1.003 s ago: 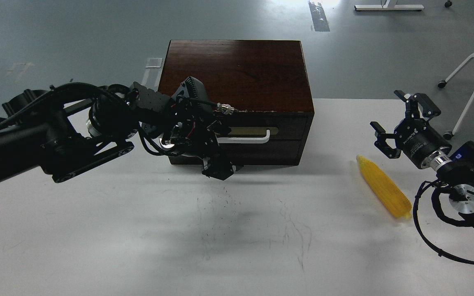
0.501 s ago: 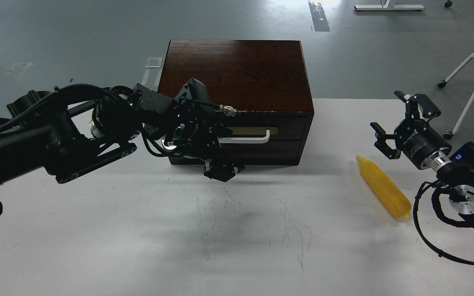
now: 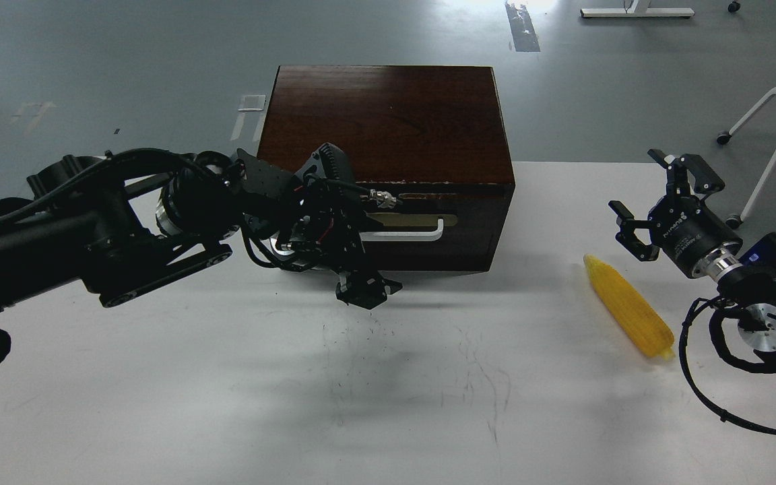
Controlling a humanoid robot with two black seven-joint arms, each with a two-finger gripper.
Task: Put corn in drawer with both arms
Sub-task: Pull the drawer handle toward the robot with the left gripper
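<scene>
Corn [image 3: 628, 310] lies flat on the white worktop [image 3: 226, 404], right side, well apart from the wooden box [image 3: 388, 155], thin end pointing up-left twd the box, fat end twd the near right edge. Drawer [image 3: 469, 219] at top of box front is just starting to open, white bar handle [image 3: 405, 232] across it, plain panel below. Left arm reaches in front of the box's left half; left gripper [image 3: 364, 291] hangs just below and left of the handle, over the worktop near the box base, seen dark and bunched, so can't tell how its jaws stand. Right gripper [image 3: 661, 202] hovers well above the worktop, up-right of the corn's thin end, not touching, jaws wide apart and holding nothing.
</scene>
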